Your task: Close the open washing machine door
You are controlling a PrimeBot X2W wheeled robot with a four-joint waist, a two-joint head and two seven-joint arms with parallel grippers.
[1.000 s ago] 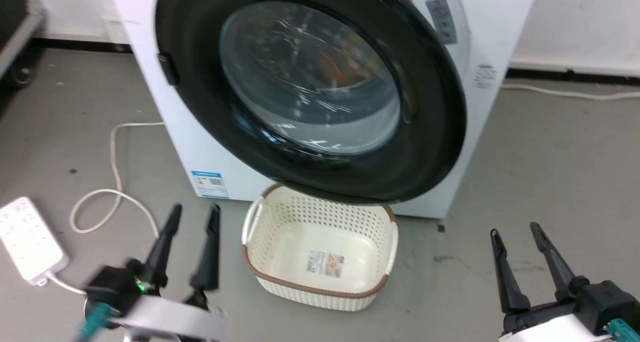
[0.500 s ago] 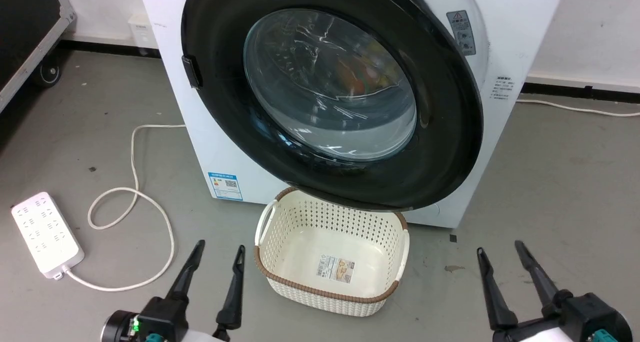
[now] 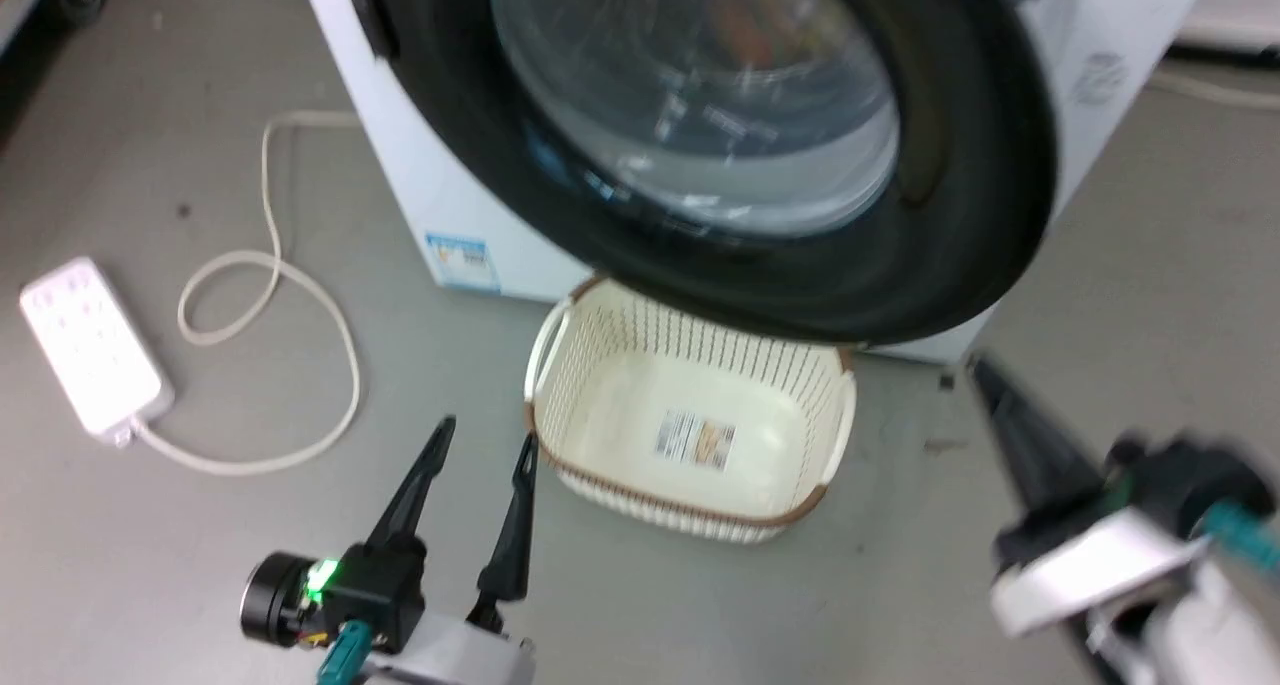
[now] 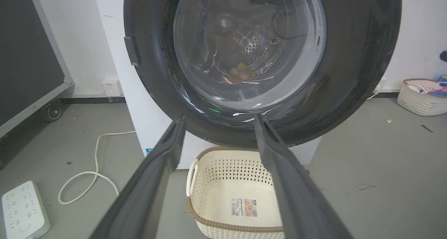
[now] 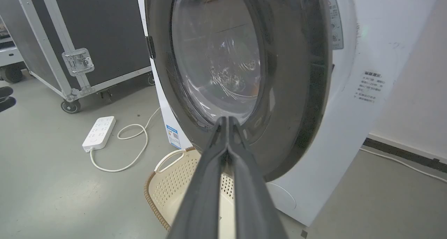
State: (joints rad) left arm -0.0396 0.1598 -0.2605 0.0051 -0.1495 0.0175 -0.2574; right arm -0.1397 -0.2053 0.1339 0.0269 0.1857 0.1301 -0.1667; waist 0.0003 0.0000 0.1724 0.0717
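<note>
Grey concrete floor [image 3: 150, 565] lies all around a white washing machine [image 3: 400, 165], with a black flight case on wheels [image 5: 87, 29] off to one side. The washing machine door [image 3: 960, 215] is not shut yet. It hangs out from the front of the machine, above a cream laundry basket [image 3: 700, 360] on the floor.

You are at the reaching step, I think. Your left gripper [image 3: 488, 431] hovers low near the basket, its jaws spread wide with nothing in them. Your right gripper [image 5: 227, 119] points at the door's rim [image 5: 279, 144], low down, its jaws pressed together and empty. The head view is blurry there, so it may be just short of the rim; I can't be sure.

Next, you likely need to lay the closed right gripper on the rim, toward its right side, and push gently at the machine until it clicks. Keep off the glass [image 4: 244, 40].

A blue and white sticker [image 5: 173, 136] with a square code sits low on the front. A grey warning sticker [image 5: 335, 22] sits beside the door, and the basket has a paper label [image 3: 695, 440]. None is big enough to read, and no brand name shows.
</note>
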